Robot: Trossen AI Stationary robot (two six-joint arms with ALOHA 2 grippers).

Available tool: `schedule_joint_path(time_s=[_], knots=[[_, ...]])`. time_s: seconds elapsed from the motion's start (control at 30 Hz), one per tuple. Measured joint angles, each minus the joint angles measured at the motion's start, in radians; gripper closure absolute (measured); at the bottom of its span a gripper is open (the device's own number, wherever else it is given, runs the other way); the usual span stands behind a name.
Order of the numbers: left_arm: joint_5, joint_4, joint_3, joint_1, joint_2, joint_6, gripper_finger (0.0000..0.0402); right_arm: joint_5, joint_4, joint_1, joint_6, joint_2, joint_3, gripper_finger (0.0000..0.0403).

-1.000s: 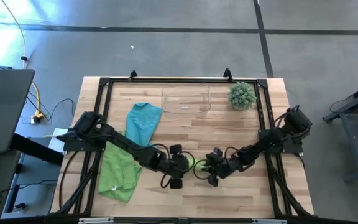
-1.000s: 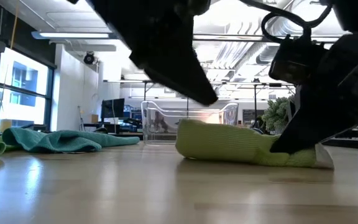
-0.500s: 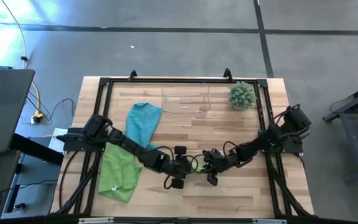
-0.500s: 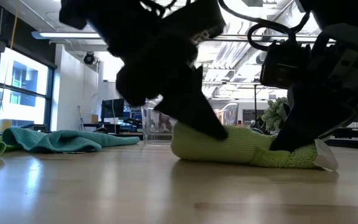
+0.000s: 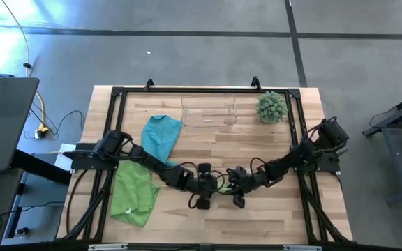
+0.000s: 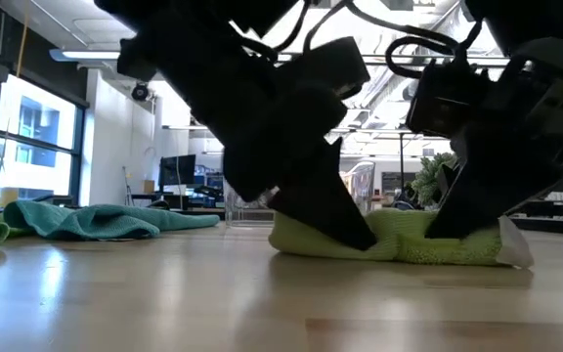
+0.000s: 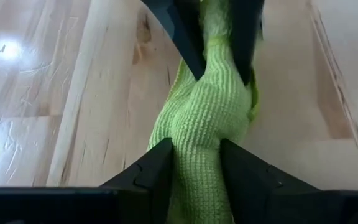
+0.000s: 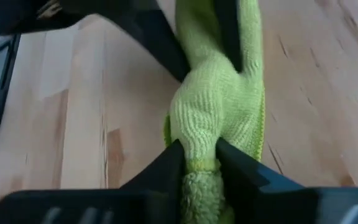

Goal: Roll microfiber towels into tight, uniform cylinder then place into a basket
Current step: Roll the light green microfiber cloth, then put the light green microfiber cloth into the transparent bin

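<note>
You have both grippers on the same rolled lime green towel [image 6: 399, 238], which lies on the wooden table [image 5: 271, 146] near its front middle. Your left gripper [image 5: 211, 187] has its jaws pressed against either side of one end of the roll; in the left wrist view the knit cloth bulges up between the two dark fingers [image 7: 151, 171] and narrows where the other gripper's fingers pinch it farther along. Your right gripper [image 5: 234, 188] eases its grip on the opposite end, its jaws opening around the cloth, and the towel [image 8: 219, 118] swells just ahead of them. In the low view the roll rests flat on the wood, with the two grippers bearing down on it from either side and a white tag poking out at the right gripper's end. Well away from your left jaws, a teal blue towel [image 5: 160, 136] and a second lime green towel [image 5: 132, 195] lie loose and unrolled on the left of the table. The clear basket [image 5: 209, 111] stands at the far edge, beyond both jaws, with a spiky green plant ball [image 5: 272, 107] near it.
</note>
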Motion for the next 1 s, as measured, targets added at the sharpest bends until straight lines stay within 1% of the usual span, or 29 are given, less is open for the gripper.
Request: schedule_joint_path(time_s=[0.13, 0.23, 0.3, 0.43, 0.53, 0.63, 0.8, 1.0], knots=[[0.005, 0.007, 0.002, 0.003, 0.012, -0.016, 0.0293, -0.055, -0.098, -0.011, -0.043, -0.096, -0.004, 0.0261], [0.004, 0.008, 0.001, 0.003, 0.013, -0.016, 0.0295, -0.058, -0.176, -0.014, -0.059, -0.186, -0.005, 0.0242], [0.005, 0.016, 0.000, 0.003, 0.014, -0.017, 0.0295, -0.010, -0.188, -0.001, -0.101, -0.233, -0.005, 0.0237], [0.004, 0.028, -0.001, 0.003, 0.015, -0.035, 0.0295, 0.146, -0.098, 0.047, -0.252, -0.264, -0.004, 0.0237], [0.000, 0.029, -0.002, 0.003, 0.016, -0.066, 0.0295, 0.248, -0.020, 0.080, -0.341, -0.227, -0.001, 0.0236], [0.000, 0.032, -0.002, 0.003, 0.016, -0.079, 0.0295, 0.288, 0.026, 0.091, -0.360, -0.158, -0.002, 0.0236], [-0.001, 0.041, -0.003, 0.003, 0.016, -0.094, 0.0295, 0.304, 0.041, 0.082, -0.356, -0.048, 0.019, 0.0231], [0.000, 0.043, -0.003, 0.003, 0.016, -0.094, 0.0295, 0.293, 0.041, 0.058, -0.363, 0.063, 0.088, 0.0200]])
